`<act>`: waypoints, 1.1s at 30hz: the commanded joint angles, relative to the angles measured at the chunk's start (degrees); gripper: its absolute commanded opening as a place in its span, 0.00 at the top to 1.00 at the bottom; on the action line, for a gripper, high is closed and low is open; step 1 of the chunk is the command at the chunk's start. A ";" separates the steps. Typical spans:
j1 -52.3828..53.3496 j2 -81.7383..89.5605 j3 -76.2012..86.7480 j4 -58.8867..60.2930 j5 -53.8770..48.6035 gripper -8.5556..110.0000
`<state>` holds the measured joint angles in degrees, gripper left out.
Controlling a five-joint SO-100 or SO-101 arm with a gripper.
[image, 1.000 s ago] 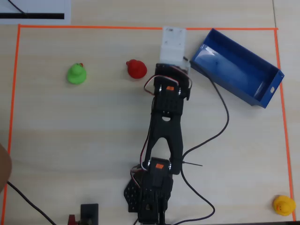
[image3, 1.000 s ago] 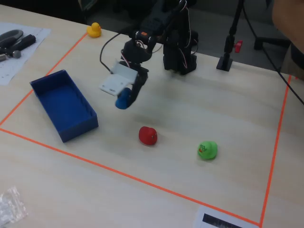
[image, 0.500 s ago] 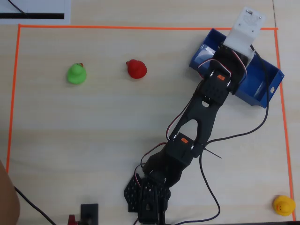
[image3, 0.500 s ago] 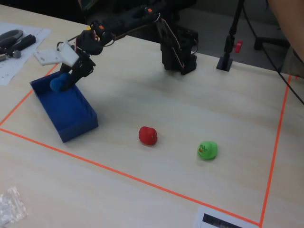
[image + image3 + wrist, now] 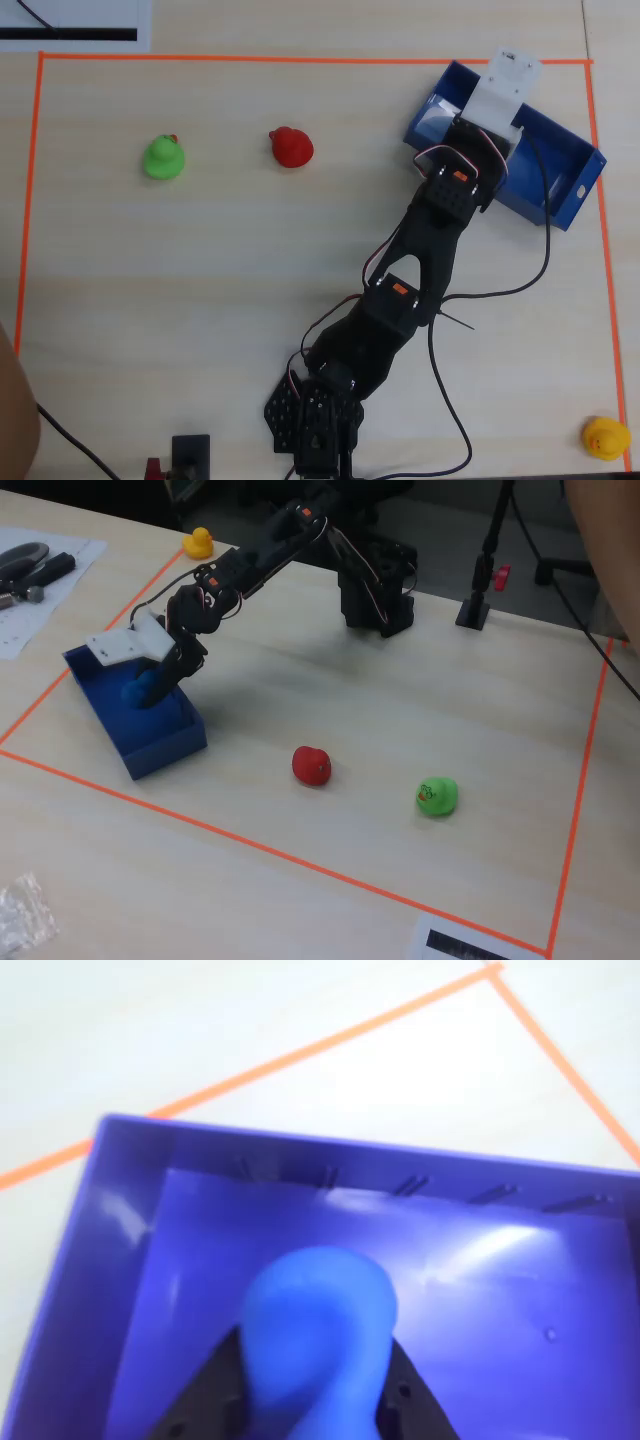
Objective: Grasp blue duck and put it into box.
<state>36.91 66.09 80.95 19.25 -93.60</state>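
And down it goes — where half a second back the arm was carrying the blue duck (image 5: pixel 148 687) over the far rim, the gripper (image 5: pixel 155 688) has now dipped so the toy hangs inside the walls of the box (image 5: pixel 170 748), low over the paler floor. In the wrist view the duck (image 5: pixel 315 1335) fills the lower middle, pinched between the two dark fingers (image 5: pixel 205 1395), with the box's inner wall (image 5: pixel 130 1230) wrapping behind it; whether it already touches the bottom, I cannot tell. From overhead the duck itself is hidden under the white wrist housing, but the arm plainly reaches across the near wall of the box (image 5: pixel 570 205). A second ago it was out over the open table near the red duck (image 5: pixel 311 765) — so the carry looks done, and by my reading only the release is left. The jaws are closed on the toy, no gap showing. The red one, the green duck (image 5: pixel 437 796) and the yellow duck (image 5: pixel 198 543) sit just where they were — well clear of the action.
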 commanded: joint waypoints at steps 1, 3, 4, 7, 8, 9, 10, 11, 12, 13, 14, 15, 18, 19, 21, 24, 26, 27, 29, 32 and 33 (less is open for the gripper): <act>0.97 0.26 -3.08 1.67 -1.41 0.70; 1.23 0.00 -3.87 2.20 -2.02 0.67; 1.23 -0.09 -4.39 2.55 -2.02 0.67; 1.32 0.35 -5.71 3.87 -1.49 0.67; 1.32 1.14 -5.89 4.04 -0.70 0.68; 1.23 2.64 -5.89 3.87 1.41 0.68; 0.79 5.10 -5.89 3.25 4.66 0.69; 0.09 8.44 -6.06 3.25 8.61 0.72; -0.88 12.74 -6.50 3.96 13.62 0.74; -2.11 17.67 -7.03 5.80 18.37 0.79; -3.87 22.76 -7.65 9.67 22.32 0.84; -6.06 28.21 -7.65 14.50 24.61 0.87; -16.08 45.53 2.46 29.53 20.74 0.93; -19.95 51.94 10.37 30.85 17.67 0.93; -26.63 63.81 26.46 31.90 14.68 0.93; -33.13 78.05 46.14 37.53 11.95 0.93; -35.16 86.22 58.62 39.11 10.28 0.93; -35.77 90.35 64.51 39.46 9.67 0.93; -36.12 98.26 75.15 40.17 8.00 0.92; -36.47 107.49 85.52 45.53 4.66 0.90; -36.65 109.60 87.28 47.46 4.48 0.90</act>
<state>1.05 163.39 152.05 61.88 -86.84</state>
